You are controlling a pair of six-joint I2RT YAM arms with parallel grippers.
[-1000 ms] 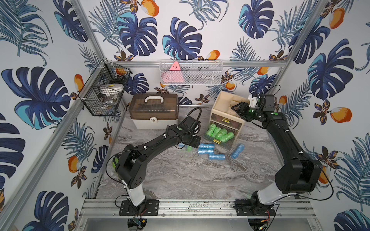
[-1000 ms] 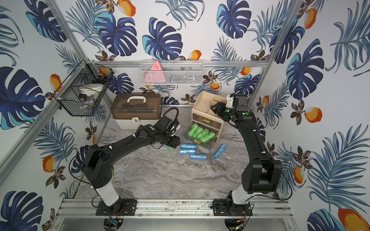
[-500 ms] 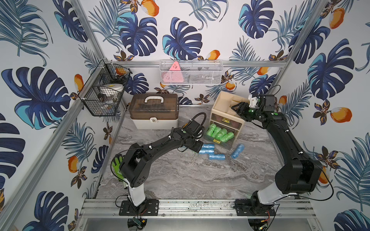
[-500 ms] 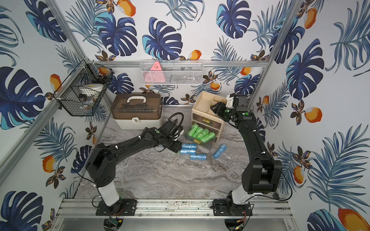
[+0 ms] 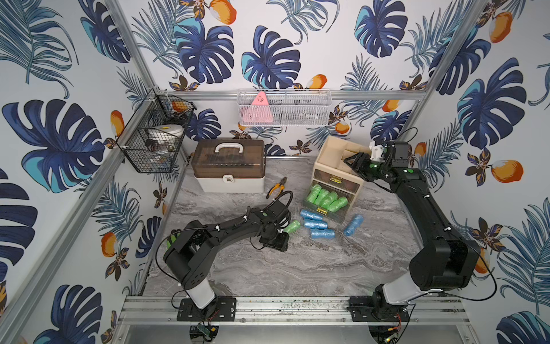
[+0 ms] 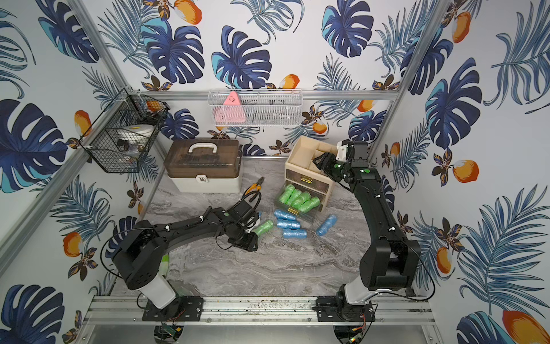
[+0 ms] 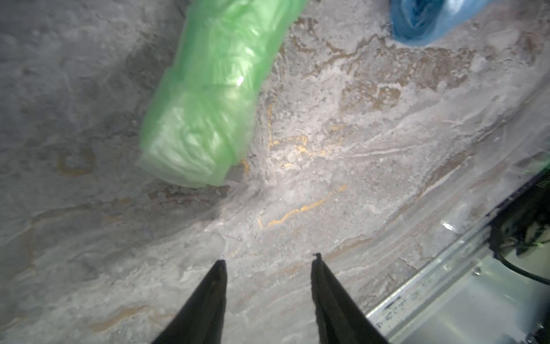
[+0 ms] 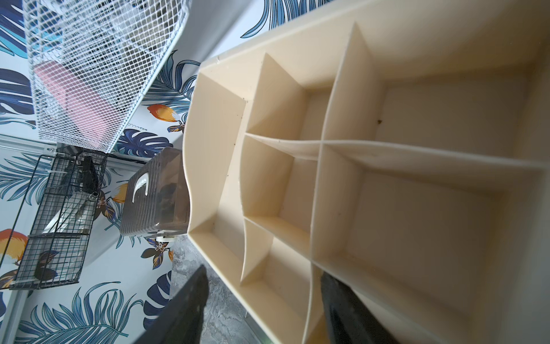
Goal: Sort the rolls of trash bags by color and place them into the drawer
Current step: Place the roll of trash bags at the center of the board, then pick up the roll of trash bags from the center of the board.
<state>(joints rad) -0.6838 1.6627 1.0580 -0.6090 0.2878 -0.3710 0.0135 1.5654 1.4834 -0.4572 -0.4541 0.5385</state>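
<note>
Now the left pincer (image 7: 268, 259) is found drawn back toward its own base, whereas a second ago it was held higher up, near the cluster of blue rolls (image 5: 315, 224). A loose green roll (image 5: 291, 226), largely covered by the wrist a second ago, is thereby exposed on the tabletop (image 5: 297, 268), just beside the blue ones. In the left wrist view it is seen lying ahead of the fingertips, not between them; the pincer is spread and nothing is pinched. A pick is judged to be in preparation, since a fresh line on the roll is gained by the retreat. Four green rolls (image 5: 326, 199) are already laid side by side in the open lower drawer (image 5: 324, 215), so this stray one is probably meant to join them, while the blue ones remain unsorted outside. No pink roll can be made out. The right pincer (image 8: 262, 272) is held, unmoved, over the beige cabinet (image 5: 333, 175), spread and empty.
</note>
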